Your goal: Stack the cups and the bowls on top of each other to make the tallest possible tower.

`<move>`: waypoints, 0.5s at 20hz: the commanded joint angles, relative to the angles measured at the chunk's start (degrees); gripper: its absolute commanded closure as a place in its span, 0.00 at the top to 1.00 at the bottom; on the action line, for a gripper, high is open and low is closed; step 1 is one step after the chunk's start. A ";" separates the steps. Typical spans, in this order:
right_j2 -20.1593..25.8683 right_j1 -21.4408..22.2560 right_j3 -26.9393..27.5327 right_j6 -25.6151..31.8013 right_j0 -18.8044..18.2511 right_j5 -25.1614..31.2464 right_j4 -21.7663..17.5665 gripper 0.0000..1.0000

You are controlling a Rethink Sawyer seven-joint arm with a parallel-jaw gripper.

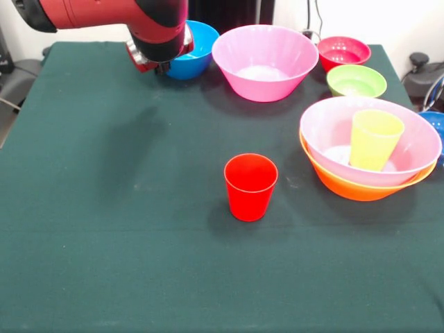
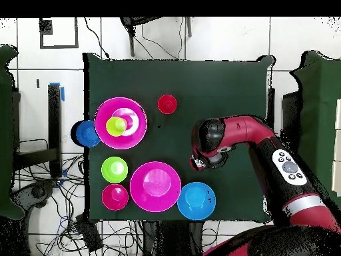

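A red cup (image 1: pixel 250 186) (image 2: pixel 167 103) stands upright alone in the middle of the table. The yellow cup (image 1: pixel 374 139) (image 2: pixel 116 125) sits inside a big pink bowl (image 1: pixel 409 142) (image 2: pixel 130 120), which is nested in the orange bowl (image 1: pixel 354 187); together they form the tower. A second big pink bowl (image 1: pixel 263 62) (image 2: pixel 155 186), a light blue bowl (image 1: pixel 198 52) (image 2: pixel 196 201), a magenta-red bowl (image 1: pixel 343 52) (image 2: pixel 115 197), a green bowl (image 1: pixel 356 81) (image 2: pixel 114 169) and a dark blue bowl (image 1: pixel 436 125) (image 2: pixel 86 133) stand apart. My gripper (image 1: pixel 154 64) (image 2: pixel 198 161) hangs beside the light blue bowl, mostly hidden by the wrist.
The dark green cloth (image 1: pixel 104 208) covers the whole table. Cables lie on the floor (image 2: pixel 46 193) beyond the table's edge. The red arm (image 2: pixel 253 133) reaches in over the side away from the tower.
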State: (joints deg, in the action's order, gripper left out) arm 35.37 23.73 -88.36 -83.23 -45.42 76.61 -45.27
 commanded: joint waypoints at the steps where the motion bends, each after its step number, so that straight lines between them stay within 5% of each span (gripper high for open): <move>1: 0.32 -1.33 -1.49 15.15 0.53 -4.05 -4.49 0.00; 10: 0.38 -1.23 -1.42 14.45 0.34 -5.24 -4.72 0.00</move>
State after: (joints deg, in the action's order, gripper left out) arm 35.37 23.61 -88.36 -83.23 -45.42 76.61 -45.33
